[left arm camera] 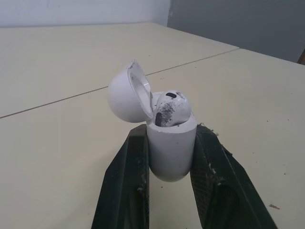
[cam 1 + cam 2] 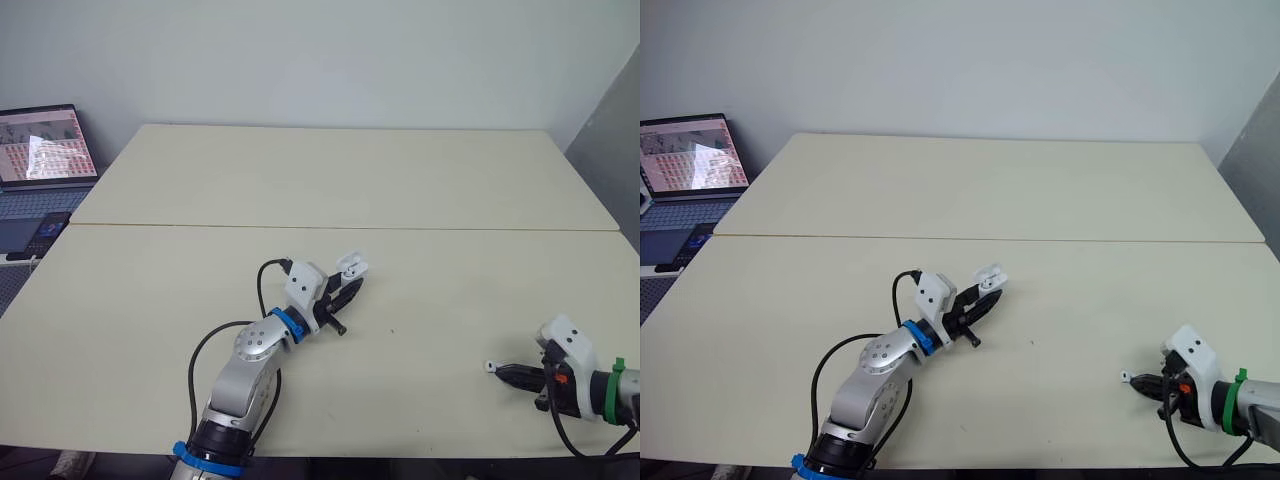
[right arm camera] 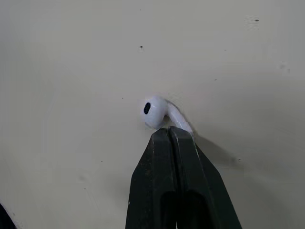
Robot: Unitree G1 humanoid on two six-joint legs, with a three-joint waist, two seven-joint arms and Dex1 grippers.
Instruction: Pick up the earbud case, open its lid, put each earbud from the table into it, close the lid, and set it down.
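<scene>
Right wrist view: earbud [image 3: 155, 112] stem between right fingers [image 3: 155, 181], head beyond them.

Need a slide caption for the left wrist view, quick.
Left gripper clamps the white earbud case, lid flipped open, one earbud seated inside, beige table behind.

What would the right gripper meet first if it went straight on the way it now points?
Most likely the bare table. The right gripper, shut on the earbud, seems to tilt down at the tabletop, with nothing else ahead. How close the surface lies is unclear.
</scene>
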